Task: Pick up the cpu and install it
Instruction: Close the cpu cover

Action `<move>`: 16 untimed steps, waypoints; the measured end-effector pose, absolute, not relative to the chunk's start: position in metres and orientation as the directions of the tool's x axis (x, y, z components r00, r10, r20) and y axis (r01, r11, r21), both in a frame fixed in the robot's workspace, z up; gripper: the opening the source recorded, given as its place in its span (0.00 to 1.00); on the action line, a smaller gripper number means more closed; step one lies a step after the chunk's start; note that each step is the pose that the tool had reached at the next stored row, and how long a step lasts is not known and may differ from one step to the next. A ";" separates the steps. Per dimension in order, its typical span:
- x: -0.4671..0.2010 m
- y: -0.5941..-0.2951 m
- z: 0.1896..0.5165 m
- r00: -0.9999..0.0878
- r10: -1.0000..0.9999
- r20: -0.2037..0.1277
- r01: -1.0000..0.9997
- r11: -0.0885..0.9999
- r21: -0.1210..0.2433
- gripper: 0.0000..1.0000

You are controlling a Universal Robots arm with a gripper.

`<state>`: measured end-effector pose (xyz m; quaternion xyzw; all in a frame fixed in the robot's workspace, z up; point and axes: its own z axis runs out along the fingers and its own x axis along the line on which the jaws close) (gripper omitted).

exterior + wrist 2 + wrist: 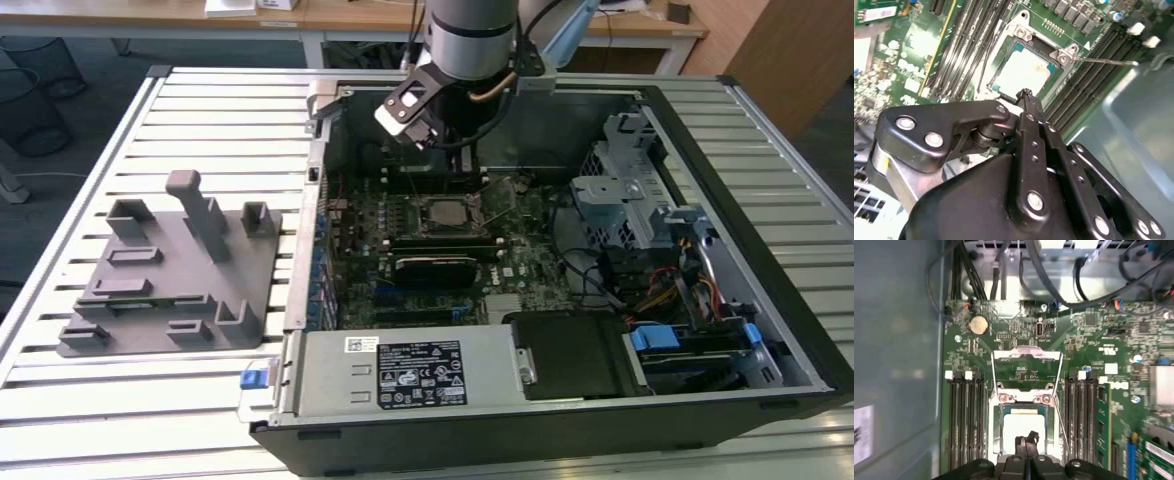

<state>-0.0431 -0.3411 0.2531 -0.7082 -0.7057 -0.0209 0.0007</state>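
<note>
Nearest to us in both wrist views are the black links of the gripper [1026, 95], whose two fingers run side by side and meet at the tips with nothing between them; we read the pincer as closed and empty. The tips hang just over the near edge of the cpu [1023, 74], and we cannot tell whether they touch its top.

The cpu lies flat inside the motherboard socket [995, 425], its pale metal top facing up and its edges square with the frame, so it looks seated and not tilted. Memory slots [965, 425] flank the socket on both sides.

We judge the picking and placing to be done: the chip is out of the grey holder tray [167, 270], which sits well apart on the slatted table beside the open computer case [561, 430]. What is not done shows plainly. The load plate [1026, 356] stands folded back off the socket, leaving the cpu uncovered, and the thin retention lever [1106, 62] sticks out to one side, unlatched. So the chip rests in place but is not clamped down.

In the exterior view the arm [470, 40] reaches down into the case above the motherboard [534, 250].
</note>
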 end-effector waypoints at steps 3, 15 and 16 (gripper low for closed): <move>-0.043 -0.341 0.255 0.003 1.000 0.031 1.000 -0.004 0.029 0.11; -0.030 -0.350 0.254 0.003 1.000 0.026 1.000 -0.004 0.028 0.11; -0.029 -0.350 0.254 0.003 1.000 0.026 1.000 -0.004 0.028 0.11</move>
